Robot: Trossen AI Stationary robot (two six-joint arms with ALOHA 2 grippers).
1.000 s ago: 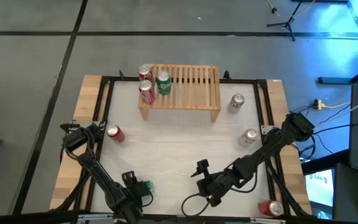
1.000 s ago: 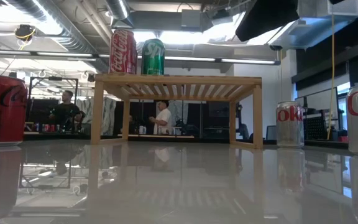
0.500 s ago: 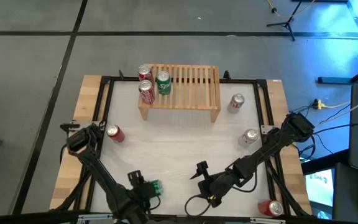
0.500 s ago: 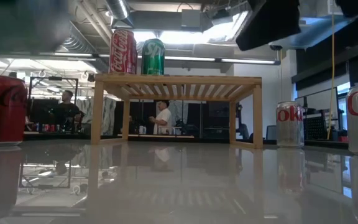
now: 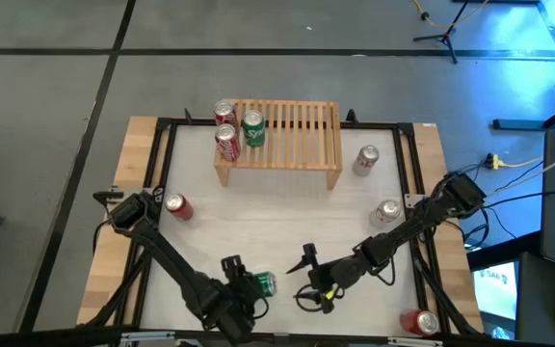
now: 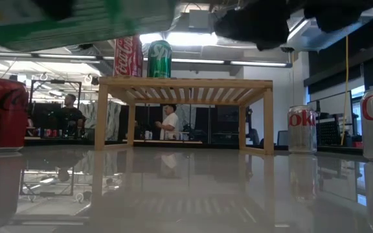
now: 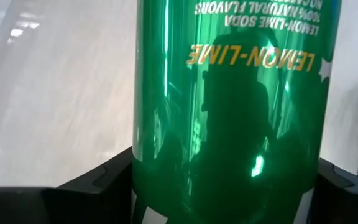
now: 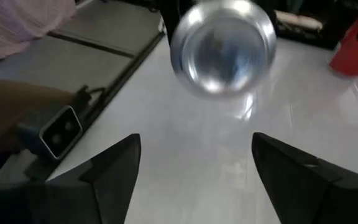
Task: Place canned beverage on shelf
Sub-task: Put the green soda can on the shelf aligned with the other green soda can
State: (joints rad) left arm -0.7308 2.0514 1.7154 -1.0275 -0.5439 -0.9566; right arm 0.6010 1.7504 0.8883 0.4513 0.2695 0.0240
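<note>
Left gripper point(image 5: 247, 289) pinches a glossy green can point(image 5: 261, 283) sideways, off the table near its front edge. Right gripper point(image 5: 308, 273), fingers spread, hangs just beside it, facing the can's round silver end point(image 8: 222, 45). Bare white tabletop point(image 5: 277, 217) lies beyond, up to the slatted wood shelf point(image 5: 297, 135) carrying three cans at its left end. Loose cans stand left and right.
</note>
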